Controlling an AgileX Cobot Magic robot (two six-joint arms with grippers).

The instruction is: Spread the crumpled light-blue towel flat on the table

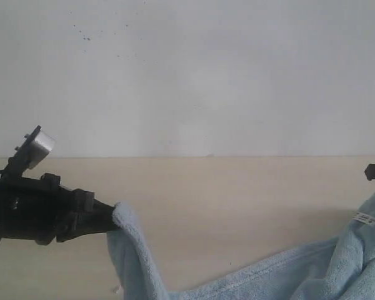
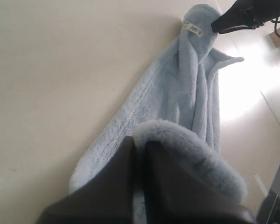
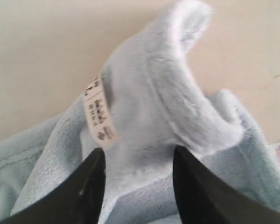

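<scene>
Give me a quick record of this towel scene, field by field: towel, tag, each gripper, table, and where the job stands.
towel: light blue, bunched, held up by the left gripper only, the rest lying on the table
tag: white, printed, right beside the right gripper
left gripper: shut on one end of the towel
right gripper: part open around a thick fold at the other end
table: pale beige, beneath the towel
status: towel not yet spread flat
</scene>
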